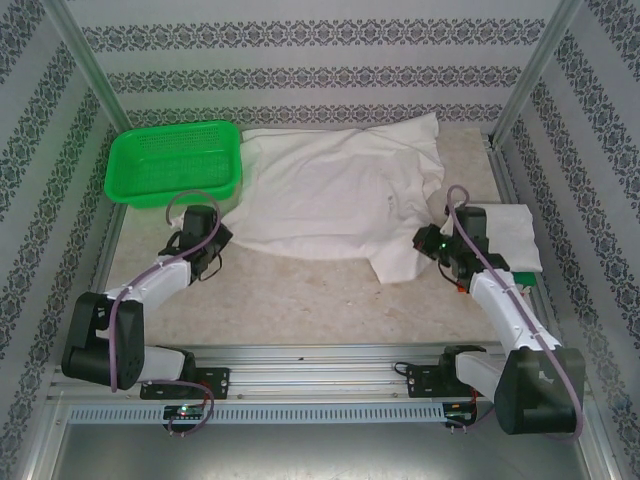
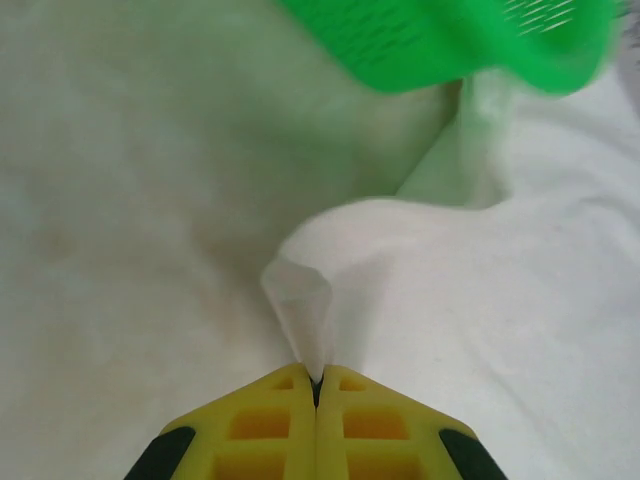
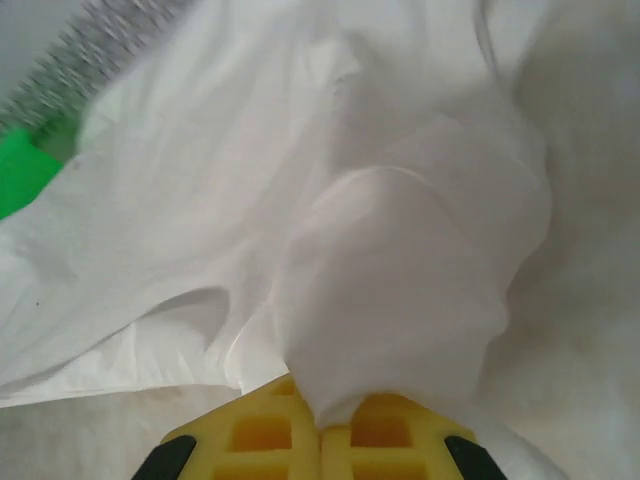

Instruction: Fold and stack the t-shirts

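Beige speckled tabletop (image 1: 300, 300), patterned walls (image 1: 300, 60) round it. Nearest, lower left of the top view, the left gripper (image 1: 220, 243) is clamped on the lower-left corner of a white t-shirt (image 1: 330, 190). Its wrist view shows the jaws pressed together on a thin peak of cloth. At centre-right, the right gripper (image 1: 432, 247) is likewise closed on a bunched lower-right part of the same shirt. The shirt lies spread and wrinkled across mid-frame, its left edge up against the green mesh basket (image 1: 175, 160) at upper left. A folded pile (image 1: 515, 232) sits at the right edge beside the right arm. Step, my read: spreading the shirt flat, both near corners taken. The next move likely calls for both grippers opening and letting go of the cloth.
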`<action>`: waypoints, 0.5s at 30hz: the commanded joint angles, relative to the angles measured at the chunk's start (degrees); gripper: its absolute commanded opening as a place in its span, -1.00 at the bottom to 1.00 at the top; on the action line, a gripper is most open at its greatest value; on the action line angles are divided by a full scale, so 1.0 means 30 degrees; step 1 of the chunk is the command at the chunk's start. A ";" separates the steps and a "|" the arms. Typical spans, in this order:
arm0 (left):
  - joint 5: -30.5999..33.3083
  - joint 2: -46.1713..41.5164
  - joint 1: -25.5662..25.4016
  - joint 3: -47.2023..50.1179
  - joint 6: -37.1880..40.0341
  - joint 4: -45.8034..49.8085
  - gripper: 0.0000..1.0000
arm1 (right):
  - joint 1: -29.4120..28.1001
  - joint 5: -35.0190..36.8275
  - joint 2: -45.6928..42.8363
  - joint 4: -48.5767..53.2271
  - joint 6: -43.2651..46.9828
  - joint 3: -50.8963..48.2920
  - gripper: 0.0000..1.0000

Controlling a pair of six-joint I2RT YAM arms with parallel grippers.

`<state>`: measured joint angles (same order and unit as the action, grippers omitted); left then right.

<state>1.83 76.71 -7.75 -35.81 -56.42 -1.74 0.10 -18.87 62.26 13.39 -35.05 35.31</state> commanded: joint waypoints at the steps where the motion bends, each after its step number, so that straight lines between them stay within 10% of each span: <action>1: 0.0805 -0.0740 0.0152 0.0624 -0.1145 -0.1261 -1.00 | -0.0209 0.0933 -0.0574 0.0509 -0.0905 -0.0943 -1.00; 15: 0.2602 -0.2957 0.0152 0.3215 -0.2065 0.1731 -1.00 | -0.0179 0.4050 -0.1903 0.5946 -0.0837 -0.1748 -1.00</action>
<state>6.11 70.19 -7.75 -27.57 -60.97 -0.19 0.10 -10.35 57.98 26.48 -36.34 31.22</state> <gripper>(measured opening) 0.044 0.041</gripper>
